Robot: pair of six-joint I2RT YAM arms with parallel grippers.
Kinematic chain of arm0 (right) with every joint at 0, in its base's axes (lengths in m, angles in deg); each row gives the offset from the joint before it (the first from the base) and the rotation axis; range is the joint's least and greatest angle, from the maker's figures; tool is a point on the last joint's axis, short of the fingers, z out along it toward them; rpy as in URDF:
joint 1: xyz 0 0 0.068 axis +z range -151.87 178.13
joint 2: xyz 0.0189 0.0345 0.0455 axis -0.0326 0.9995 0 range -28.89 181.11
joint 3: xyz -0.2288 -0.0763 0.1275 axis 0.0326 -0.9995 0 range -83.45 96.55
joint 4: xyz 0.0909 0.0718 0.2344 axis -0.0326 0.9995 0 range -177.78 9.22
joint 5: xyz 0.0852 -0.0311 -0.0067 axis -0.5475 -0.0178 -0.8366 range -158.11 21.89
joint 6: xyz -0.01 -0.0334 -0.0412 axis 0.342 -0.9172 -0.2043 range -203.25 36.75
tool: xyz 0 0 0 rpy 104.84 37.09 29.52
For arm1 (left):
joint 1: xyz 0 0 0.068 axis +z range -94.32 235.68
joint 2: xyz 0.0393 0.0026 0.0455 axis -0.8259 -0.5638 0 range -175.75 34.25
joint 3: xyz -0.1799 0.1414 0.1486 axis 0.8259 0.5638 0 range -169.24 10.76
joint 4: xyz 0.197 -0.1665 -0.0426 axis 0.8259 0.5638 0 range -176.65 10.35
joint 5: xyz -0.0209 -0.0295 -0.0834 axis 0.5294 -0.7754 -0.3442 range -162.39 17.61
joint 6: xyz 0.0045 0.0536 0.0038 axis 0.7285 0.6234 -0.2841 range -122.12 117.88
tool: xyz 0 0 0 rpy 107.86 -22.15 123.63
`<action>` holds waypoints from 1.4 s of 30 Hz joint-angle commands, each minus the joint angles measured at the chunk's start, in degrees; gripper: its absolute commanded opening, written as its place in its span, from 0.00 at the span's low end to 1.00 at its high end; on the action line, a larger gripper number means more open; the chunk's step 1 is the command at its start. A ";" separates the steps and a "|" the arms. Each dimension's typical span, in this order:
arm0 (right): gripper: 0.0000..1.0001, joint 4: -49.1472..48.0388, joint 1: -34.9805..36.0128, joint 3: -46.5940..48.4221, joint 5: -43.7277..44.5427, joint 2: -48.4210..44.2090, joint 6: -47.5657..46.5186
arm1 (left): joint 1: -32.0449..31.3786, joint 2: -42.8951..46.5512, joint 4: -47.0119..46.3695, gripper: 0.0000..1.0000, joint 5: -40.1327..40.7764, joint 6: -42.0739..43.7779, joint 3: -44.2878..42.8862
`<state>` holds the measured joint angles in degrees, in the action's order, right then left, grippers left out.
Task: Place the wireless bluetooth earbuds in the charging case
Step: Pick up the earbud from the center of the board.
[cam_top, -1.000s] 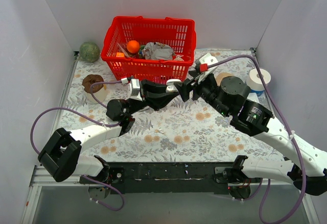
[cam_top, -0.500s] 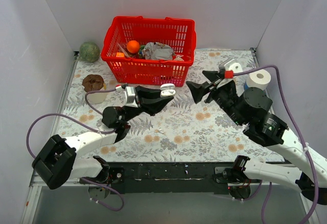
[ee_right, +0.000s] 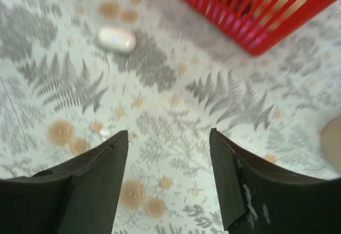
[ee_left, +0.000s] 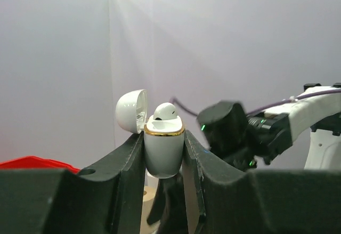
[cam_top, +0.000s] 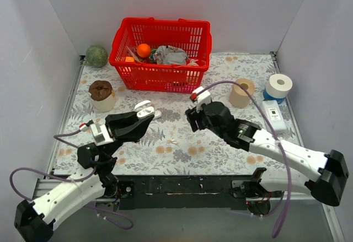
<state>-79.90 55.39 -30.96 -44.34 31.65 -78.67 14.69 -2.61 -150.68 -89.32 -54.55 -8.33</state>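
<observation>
My left gripper (ee_left: 164,156) is shut on the white charging case (ee_left: 164,151), held upright above the table. The case's lid (ee_left: 131,110) is swung open, and one earbud (ee_left: 165,111) sits in its top. From above, the held case (cam_top: 144,108) hangs left of the table's middle. A loose earbud (cam_top: 172,141) lies on the floral cloth. It also shows in the right wrist view, where the earbud (ee_right: 105,132) lies just left of the left finger. My right gripper (ee_right: 169,132) is open and empty, pointing down at the cloth. From above, the right gripper (cam_top: 191,122) is right of the held case.
A second, closed white oval case (ee_right: 116,39) lies on the cloth near the held one. A red basket (cam_top: 160,78) full of items stands at the back. A brown roll (cam_top: 241,92), a white roll (cam_top: 277,86) and a white box (cam_top: 273,114) are at the right. A green ball (cam_top: 96,55) and a cup (cam_top: 101,95) are at the left.
My right gripper has left the case, swung out to the right, then come back down to well above the cloth. My left arm has drawn back toward the near left with the case.
</observation>
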 commanded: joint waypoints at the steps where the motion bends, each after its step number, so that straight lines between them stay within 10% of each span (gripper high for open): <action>1: 0.65 1.52 -0.56 -2.39 -11.17 6.42 3.77 | 0.21 9.16 13.57 0.00 4.00 2.06 2.13; 9: 0.57 0.44 0.05 -2.06 -23.15 18.72 1.93 | 0.21 20.42 25.00 0.00 5.85 2.85 4.06; 22: 0.01 0.03 1.98 -0.64 -29.65 27.62 -0.71 | 0.21 22.54 25.88 0.00 4.71 2.06 5.56; 42: 0.01 -6.65 0.40 5.69 -30.89 39.66 5.70 | 0.30 25.79 30.02 0.00 5.41 2.41 5.20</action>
<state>-83.66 56.98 -28.25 -75.99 69.85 -74.61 14.69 22.46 -121.87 -84.90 -52.49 -2.89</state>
